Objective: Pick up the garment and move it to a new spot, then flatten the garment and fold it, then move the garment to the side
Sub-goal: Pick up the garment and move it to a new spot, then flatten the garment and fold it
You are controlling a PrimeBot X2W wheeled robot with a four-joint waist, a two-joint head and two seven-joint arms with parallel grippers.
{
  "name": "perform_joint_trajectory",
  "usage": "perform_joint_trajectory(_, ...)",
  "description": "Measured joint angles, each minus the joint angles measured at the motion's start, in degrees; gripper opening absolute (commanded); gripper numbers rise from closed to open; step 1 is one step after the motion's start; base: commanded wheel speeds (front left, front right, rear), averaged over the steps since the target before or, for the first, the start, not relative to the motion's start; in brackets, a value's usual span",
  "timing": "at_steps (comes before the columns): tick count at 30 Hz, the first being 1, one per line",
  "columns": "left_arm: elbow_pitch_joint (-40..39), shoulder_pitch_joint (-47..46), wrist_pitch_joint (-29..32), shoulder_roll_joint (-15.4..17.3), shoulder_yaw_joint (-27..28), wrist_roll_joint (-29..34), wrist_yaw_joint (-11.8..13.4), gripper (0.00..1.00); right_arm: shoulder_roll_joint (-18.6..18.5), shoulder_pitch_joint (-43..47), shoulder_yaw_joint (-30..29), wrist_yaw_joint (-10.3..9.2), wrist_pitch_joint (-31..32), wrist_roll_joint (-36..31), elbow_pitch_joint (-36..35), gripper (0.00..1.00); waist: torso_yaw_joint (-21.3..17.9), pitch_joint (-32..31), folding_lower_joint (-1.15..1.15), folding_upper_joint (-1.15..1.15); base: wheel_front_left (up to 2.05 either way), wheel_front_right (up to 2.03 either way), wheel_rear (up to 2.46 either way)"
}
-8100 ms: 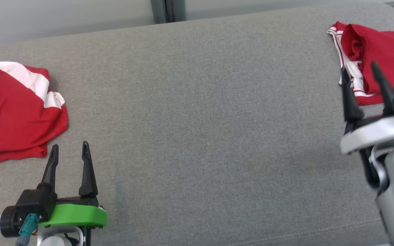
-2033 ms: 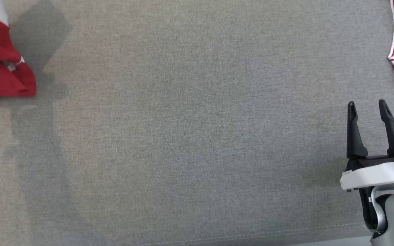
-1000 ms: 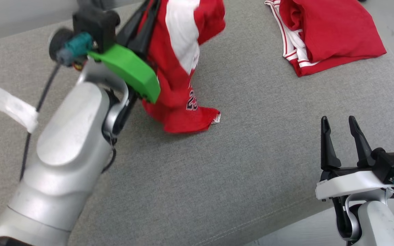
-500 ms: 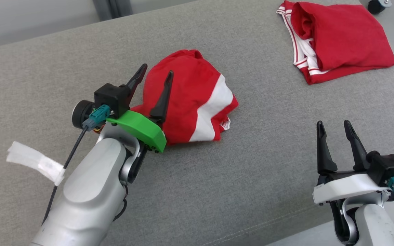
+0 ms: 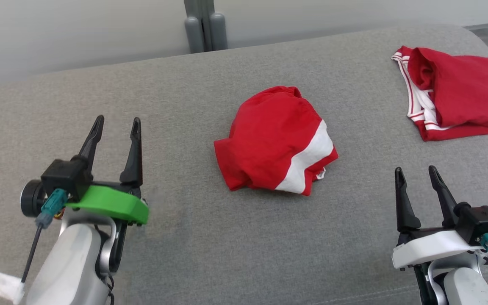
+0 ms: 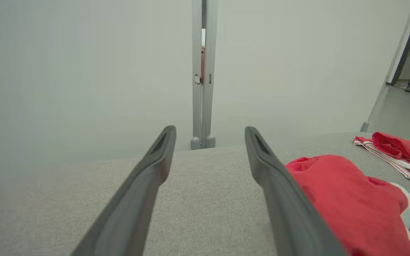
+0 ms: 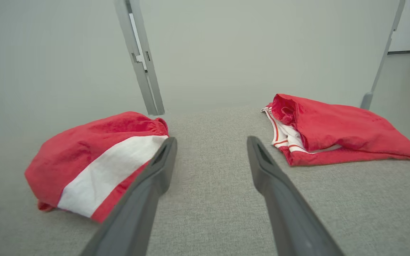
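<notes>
- At couch [image 5: 227, 237] centre: crumpled red-and-white garment [image 5: 275, 142], lying free.
- Far right corner: second red garment [image 5: 460, 95].
- Near edge: left gripper [image 5: 117, 120], right gripper [image 5: 415, 169], both spread wide, empty.

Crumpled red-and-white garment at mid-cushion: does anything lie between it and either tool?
Nothing visible does. Bare grey cushion separates the crumpled garment from the left tool and from the right tool, both open. The second red garment lies at the far right, apart from both paths.
</notes>
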Motion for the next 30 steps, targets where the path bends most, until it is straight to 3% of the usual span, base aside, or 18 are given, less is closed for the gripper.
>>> perform_joint_trajectory(7, -5.02, 9.45, 0.0, 0.18, 7.02, 2.34, -0.33, 1.0, -0.44, 1.02, 0.2, 0.0, -0.02, -0.01, 0.03, 1.0, 3.84, -2.65, 0.0, 0.0, 0.0, 0.0, 0.0)
perform_joint_trajectory(14, -8.67, 17.96, 0.0, -2.69, 13.88, 4.41, -1.56, 1.0, -0.43, 2.34, 0.56, 0.0, -0.03, 0.15, 0.25, 1.0, 5.99, -5.17, 0.0, 0.0, 0.0, 0.0, 0.0)
perform_joint_trajectory(19, -10.15, 22.81, 0.0, -5.1, 18.19, 6.28, -3.77, 1.0, -0.43, 3.69, 1.05, 0.0, -0.03, 0.45, 0.13, 1.0, 6.72, -6.73, 0.0, 0.0, 0.0, 0.0, 0.0)
perform_joint_trajectory(30, -9.53, 25.03, 0.0, -7.21, 21.28, 10.16, -7.43, 1.0, -0.81, 4.82, 1.38, 0.0, -0.03, 1.43, 0.3, 1.0, 7.46, -7.43, 0.0, 0.0, 0.0, 0.0, 0.0)
